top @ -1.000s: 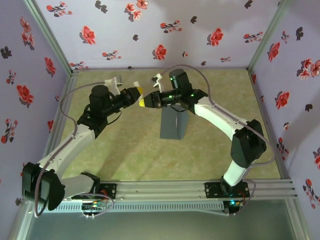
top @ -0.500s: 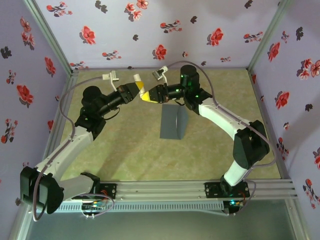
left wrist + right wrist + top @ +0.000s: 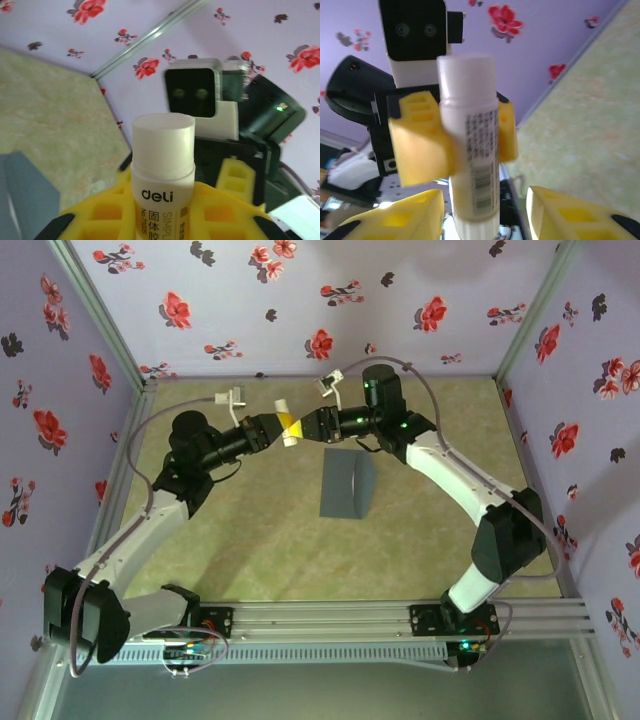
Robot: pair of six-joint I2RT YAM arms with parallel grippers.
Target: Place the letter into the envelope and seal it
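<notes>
Opened since a second ago, the right tool (image 3: 486, 207) now stands with jaws wide on either side of the deli glue stick (image 3: 162, 155), which the left tool (image 3: 462, 142) clamps in mid-air. The envelope (image 3: 345, 488) lies on the tabletop (image 3: 250, 530), apart from both tools.

The left hand (image 3: 275, 427) and glue stick (image 3: 287, 422) block the right hand (image 3: 306, 427) ahead.

- Top camera: high behind the arm bases, looking down on the whole bench (image 3: 250, 540).
- Wrist cameras: close behind their jaws, facing each other; both share the glue stick (image 3: 162, 150) between the jaws.
</notes>
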